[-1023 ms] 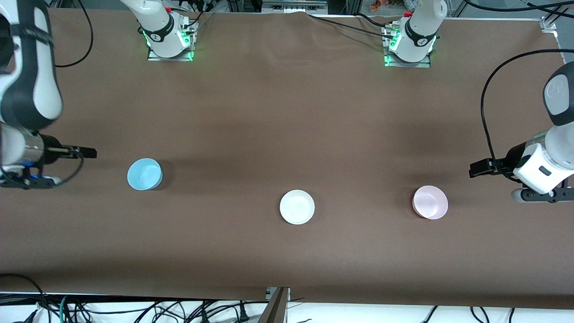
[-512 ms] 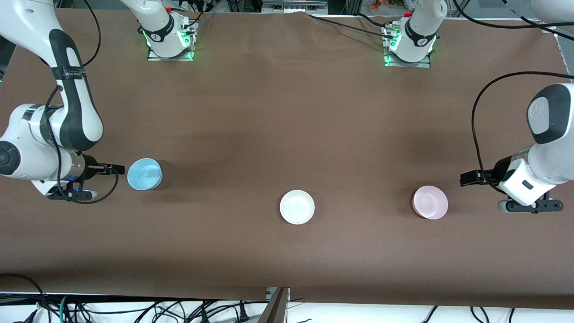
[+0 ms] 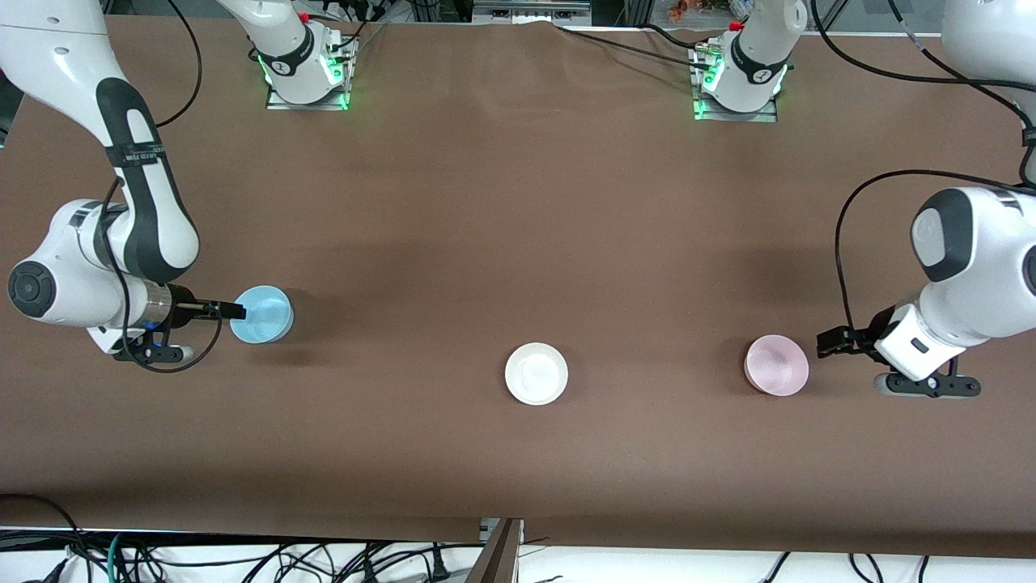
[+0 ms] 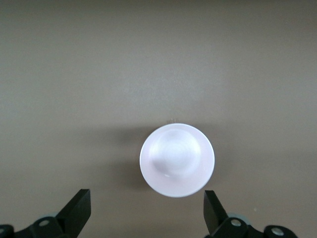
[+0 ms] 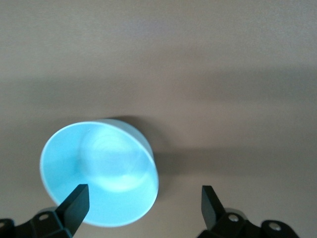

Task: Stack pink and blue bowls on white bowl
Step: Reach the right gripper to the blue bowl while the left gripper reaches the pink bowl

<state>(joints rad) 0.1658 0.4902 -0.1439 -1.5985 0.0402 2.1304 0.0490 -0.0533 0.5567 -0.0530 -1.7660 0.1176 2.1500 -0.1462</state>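
— Bowls first, nearest to the front camera: where do they sit?

— I see the white bowl (image 3: 536, 373) lowest in the front view, about mid-table. The pink bowl (image 3: 776, 365) lies slightly farther from the camera, toward the left arm's end. The blue bowl (image 3: 261, 314) is farther again, toward the right arm's end. All three stand apart on the brown table (image 3: 518, 202), open side up, and none has shifted over the last second.

— What has changed, then?

— Both arms. A second ago the right gripper (image 3: 236, 311) hung well short of the blue bowl; now its tip is at the bowl's rim. The left gripper (image 3: 827, 342) has closed in too, from well apart to just beside the pink bowl.

— Jaws?

— Both spread wide and holding nothing. In the right wrist view the right gripper (image 5: 144, 203) has one finger (image 5: 74, 203) overlapping the blue bowl (image 5: 99, 171) at its rim, the other out over bare table; I can't tell whether it touches. In the left wrist view the left gripper (image 4: 147, 208) has its fingers (image 4: 77, 210) wider than the pink bowl (image 4: 177, 159), which looks near-white there and lies just ahead of the fingertips, clear of both.
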